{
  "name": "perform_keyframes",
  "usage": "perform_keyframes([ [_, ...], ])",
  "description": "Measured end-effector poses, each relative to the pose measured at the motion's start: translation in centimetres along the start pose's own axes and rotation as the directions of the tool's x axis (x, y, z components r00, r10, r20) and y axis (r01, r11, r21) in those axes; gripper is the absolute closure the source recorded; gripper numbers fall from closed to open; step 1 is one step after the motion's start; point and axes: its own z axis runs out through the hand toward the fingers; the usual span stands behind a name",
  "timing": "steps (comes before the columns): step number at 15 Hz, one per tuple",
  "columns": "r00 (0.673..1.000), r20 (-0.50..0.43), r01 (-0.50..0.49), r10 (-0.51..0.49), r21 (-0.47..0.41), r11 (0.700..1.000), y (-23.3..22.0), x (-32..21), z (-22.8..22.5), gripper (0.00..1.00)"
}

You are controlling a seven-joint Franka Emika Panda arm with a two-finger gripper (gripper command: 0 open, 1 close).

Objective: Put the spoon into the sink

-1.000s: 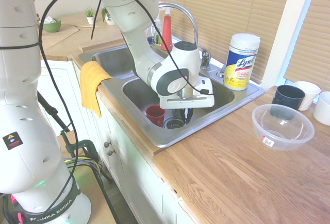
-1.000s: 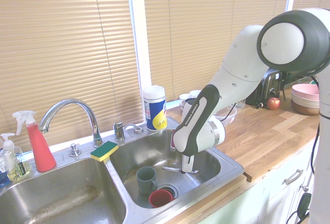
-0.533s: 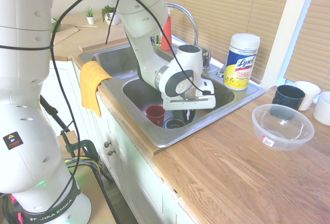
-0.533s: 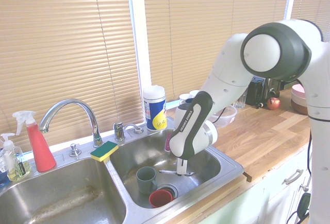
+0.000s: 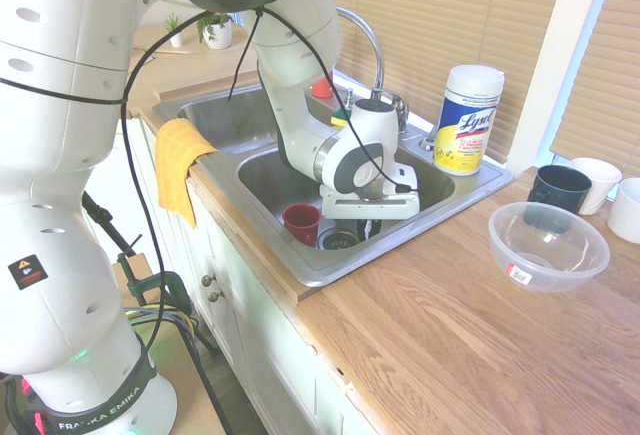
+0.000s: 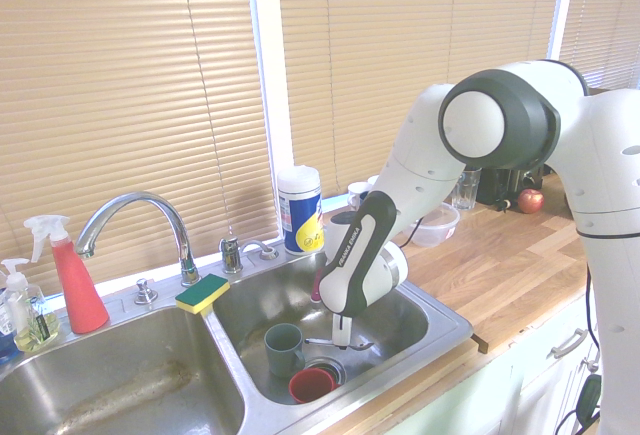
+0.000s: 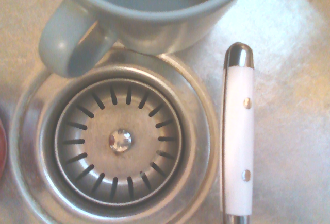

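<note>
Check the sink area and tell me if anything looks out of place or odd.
Nothing looks spilled or damaged. The only oddity: an orange cloth hangs over the sink's front rim, draped down the cabinet. The pincer holds the spoon level, low in the right basin by the grey mug and red cup.

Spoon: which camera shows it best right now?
The wrist view: the spoon's white riveted handle shows at its right in sharp close-up, beside the drain strainer. The second exterior view shows the spoon as a thin sliver at the gripper. In the first exterior view the arm hides it.
</note>
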Motion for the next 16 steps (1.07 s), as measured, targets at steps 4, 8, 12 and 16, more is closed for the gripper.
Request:
perform_keyframes([
  [4, 0.993, 0.07, -0.095, 0.096, -0.017, 0.995, -0.5, 1.5, -0.2, 1.0],
  [8, 0.983, 0.107, -0.144, 0.147, -0.033, 0.989, -0.6, 2.8, 1.4, 1.0],
  [12, 0.976, 0.127, -0.174, 0.179, -0.048, 0.984, -0.3, 4.1, 2.4, 1.0],
  [16, 0.951, 0.166, -0.251, 0.263, -0.087, 0.964, -0.2, 5.6, 3.0, 0.0],
])
